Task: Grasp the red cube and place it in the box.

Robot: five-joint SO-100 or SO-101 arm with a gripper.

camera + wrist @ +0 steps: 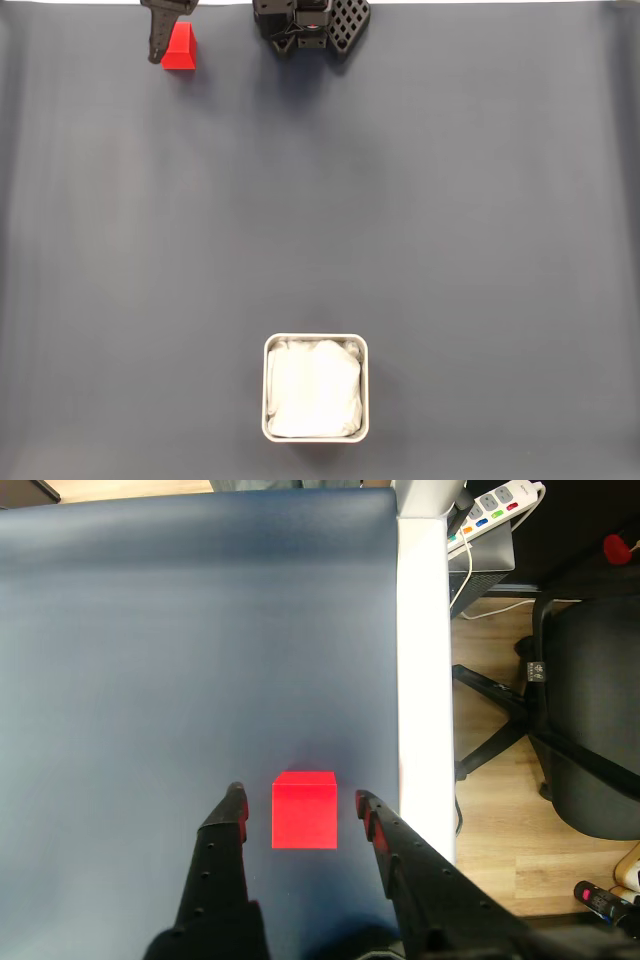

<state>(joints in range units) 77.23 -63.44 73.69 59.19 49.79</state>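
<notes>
Fingers of my hand point(300, 805) stand apart around the red cube point(304, 810), not yet clamped, so grasping and carrying to the box point(315, 341) remain.

Tool point(300, 805) low over the table, black fingers point(225, 825) spread apart.

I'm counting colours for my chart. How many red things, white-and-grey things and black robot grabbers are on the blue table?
Red: 1, the red cube
White and grey: 1, the box
Black: 1, the gripper, open around the cube
Total: 3
</notes>
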